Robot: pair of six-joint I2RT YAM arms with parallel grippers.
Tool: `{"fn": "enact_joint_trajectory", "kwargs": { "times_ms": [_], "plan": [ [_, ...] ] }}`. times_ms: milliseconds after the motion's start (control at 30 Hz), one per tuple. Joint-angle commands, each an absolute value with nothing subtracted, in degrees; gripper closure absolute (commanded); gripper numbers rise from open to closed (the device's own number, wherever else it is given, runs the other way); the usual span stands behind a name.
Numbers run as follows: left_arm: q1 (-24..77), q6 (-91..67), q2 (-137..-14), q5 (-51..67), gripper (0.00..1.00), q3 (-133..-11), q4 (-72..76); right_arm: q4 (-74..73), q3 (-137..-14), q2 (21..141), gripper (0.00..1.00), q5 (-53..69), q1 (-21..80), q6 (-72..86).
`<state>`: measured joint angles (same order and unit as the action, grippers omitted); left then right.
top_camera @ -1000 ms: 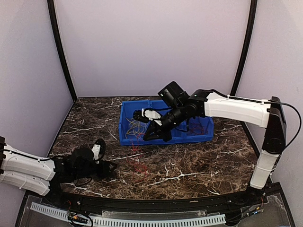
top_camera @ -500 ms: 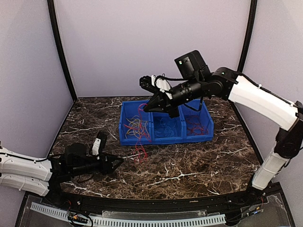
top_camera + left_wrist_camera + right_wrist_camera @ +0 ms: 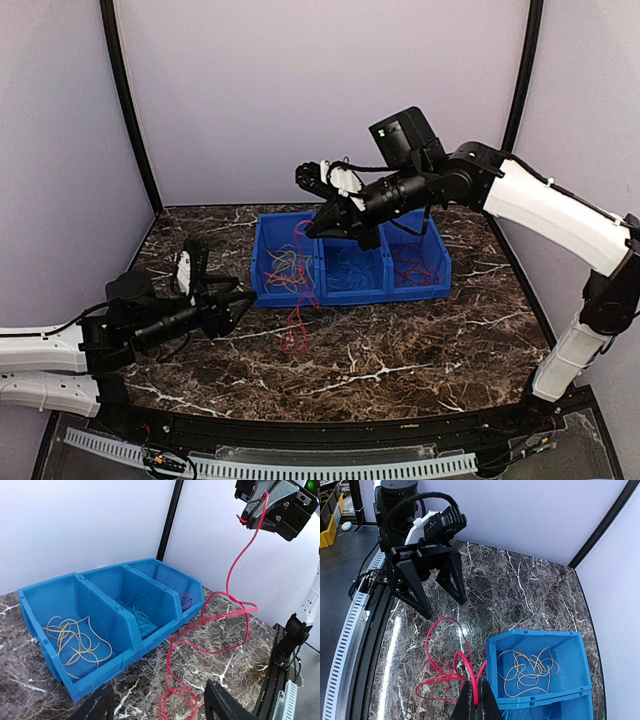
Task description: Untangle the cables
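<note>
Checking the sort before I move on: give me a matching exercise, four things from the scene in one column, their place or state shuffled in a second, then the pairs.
1. yellow cables
2. blue cables
3. red cable
4. left claw

A. pinched in the shut right claw, hanging down to the table
B. open, raised well above the table
C. middle compartment of the blue bin
D. end compartment of the blue bin, on the left arm's side

Pairs: 1-D, 2-C, 3-A, 4-B
</note>
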<state>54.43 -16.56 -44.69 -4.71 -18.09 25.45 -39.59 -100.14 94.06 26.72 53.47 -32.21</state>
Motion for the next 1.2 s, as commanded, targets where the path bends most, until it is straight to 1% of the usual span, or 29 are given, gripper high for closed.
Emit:
{"fn": "enact_joint_trajectory", "kwargs": {
  "times_ms": [0,33,100,200,267,333,400,500,633,700,833,900,1000,1067,1100,1167],
  "plan": [
    [56.56,-2.54,-48.35,-9.28,0.36,-26.08,17.41,-38.89,-99.59,93.60,1.00,27.40,53.85,-31.00],
    [56.85,-1.45,-49.57,-9.74,0.36,-26.93,16.46,-38.85,-99.42,93.68,1.00,27.48,53.87,-30.75],
    [57.19,1.15,-51.47,-10.71,0.39,-29.70,14.31,-38.63,-99.24,93.83,1.00,27.27,53.83,-30.46],
    [57.30,-0.96,-53.11,-11.68,0.48,-33.30,11.14,-38.38,-99.44,94.11,1.00,26.32,53.88,-29.63],
    [57.60,-4.90,-52.46,-12.81,0.52,-32.40,11.00,-37.76,-99.49,94.22,1.00,25.37,53.87,-28.93],
    [58.34,-8.42,-50.36,-13.92,0.53,-30.03,12.12,-37.33,-99.70,94.34,1.00,24.63,53.83,-28.38],
    [58.96,-10.75,-47.25,-11.99,0.53,-27.14,14.29,-36.99,-99.84,94.56,1.00,24.00,53.86,-27.86],
    [60.14,-12.93,-47.57,-4.62,0.50,-24.35,18.08,-36.22,-99.75,94.80,1.00,23.52,53.88,-27.08],
    [63.06,-14.60,-53.88,-4.45,0.39,-23.62,28.51,-35.61,-99.71,95.24,1.00,22.83,53.87,-26.51],
    [63.75,-15.53,-58.79,-5.49,0.35,-24.79,34.16,-35.53,-99.68,95.55,1.00,22.11,53.87,-26.41],
    [63.89,-18.40,-68.73,-7.36,0.32,-28.75,41.61,-35.29,-99.51,95.71,1.00,21.56,53.88,-26.11],
    [63.90,-20.19,-74.03,-8.61,0.31,-30.16,46.63,-35.18,-99.47,95.71,1.00,21.44,53.85,-25.95],
    [63.94,-24.00,-78.14,-14.42,0.31,-32.79,48.12,-35.16,-99.57,95.71,1.00,21.56,53.88,-25.74],
    [63.90,-24.34,-80.52,-14.77,0.33,-33.17,51.67,-35.13,-99.54,95.71,1.00,21.58,53.80,-25.69],
    [63.90,-24.38,-81.87,-14.85,0.34,-33.37,53.63,-35.10,-99.43,95.71,1.00,21.55,53.83,-25.67],
    [63.90,-24.09,-83.53,-14.60,0.44,-34.15,55.26,-34.95,-99.33,95.73,1.00,21.21,53.78,-25.75]
  ]
}}
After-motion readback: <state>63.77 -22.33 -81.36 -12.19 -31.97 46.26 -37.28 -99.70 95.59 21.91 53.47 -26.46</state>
